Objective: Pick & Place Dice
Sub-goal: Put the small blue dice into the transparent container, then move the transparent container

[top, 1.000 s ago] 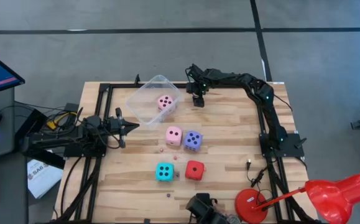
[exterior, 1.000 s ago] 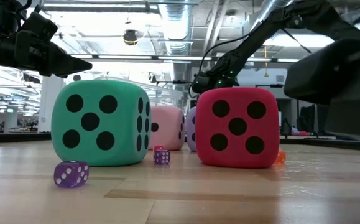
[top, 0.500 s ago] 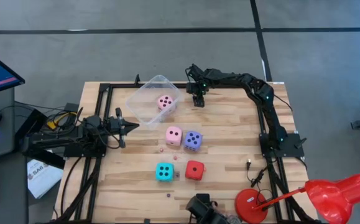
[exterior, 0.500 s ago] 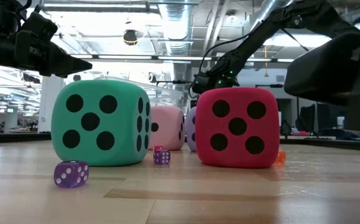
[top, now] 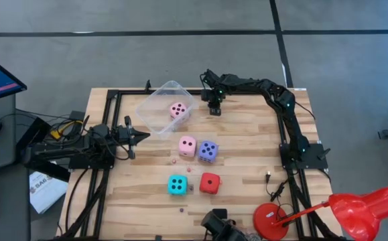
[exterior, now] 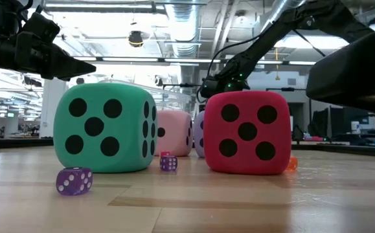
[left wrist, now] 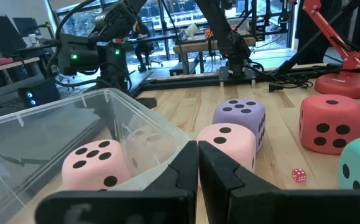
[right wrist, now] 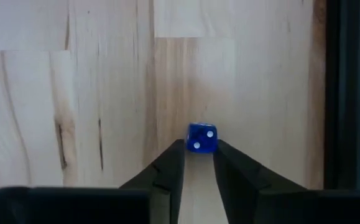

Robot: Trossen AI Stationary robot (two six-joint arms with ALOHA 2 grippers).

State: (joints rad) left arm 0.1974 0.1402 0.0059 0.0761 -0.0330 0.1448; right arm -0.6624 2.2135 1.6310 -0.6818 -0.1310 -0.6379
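The right pincer (right wrist: 198,163) points straight down at the worktop (right wrist: 105,74), its fingers clamped on a small blue die (right wrist: 201,138) to lift it. The left pincer (left wrist: 198,168) waits pressed together beside the clear tub (left wrist: 55,130), which holds one pink die (left wrist: 96,163).

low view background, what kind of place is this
Probably a robotics lab or workshop in an open industrial hall: exposed ceiling ducts overhead, more workbenches with equipment behind, and a wooden table framed in black rails carrying two arms.
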